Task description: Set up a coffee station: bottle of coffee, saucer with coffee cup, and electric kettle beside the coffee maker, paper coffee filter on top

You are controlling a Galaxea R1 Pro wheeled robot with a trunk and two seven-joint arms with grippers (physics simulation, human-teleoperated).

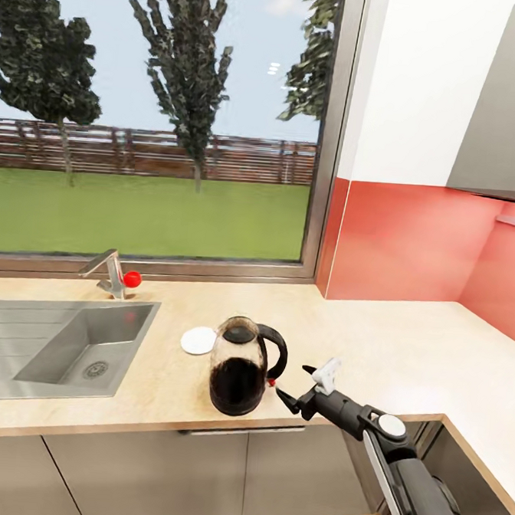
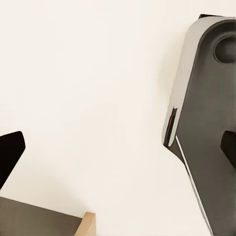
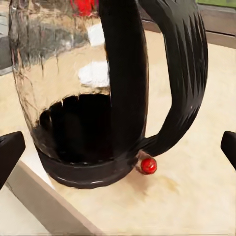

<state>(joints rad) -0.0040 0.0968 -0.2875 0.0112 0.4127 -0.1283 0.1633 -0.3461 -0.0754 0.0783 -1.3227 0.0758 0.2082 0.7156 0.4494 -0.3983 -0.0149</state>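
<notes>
The electric kettle [image 1: 240,368], clear glass with a dark base, black lid and black handle, stands upright near the front edge of the light wood countertop [image 1: 375,335]. My right gripper [image 1: 295,381] hovers just right of the handle, open and apart from it. In the right wrist view the kettle [image 3: 73,98] looms close, its handle [image 3: 182,78] and a small red switch [image 3: 148,165] sitting between my spread fingertips [image 3: 11,150]. A white flat disc [image 1: 199,340] lies behind the kettle to the left; whether it is the saucer or the filter I cannot tell. My left gripper [image 2: 118,152] is open over pale floor.
A steel sink [image 1: 67,344] with a faucet and red knob [image 1: 131,279] is set into the counter at the left. A large window runs behind. The red backsplash [image 1: 412,238] and a grey wall cabinet [image 1: 506,106] mark the corner at the right, where the counter turns toward me.
</notes>
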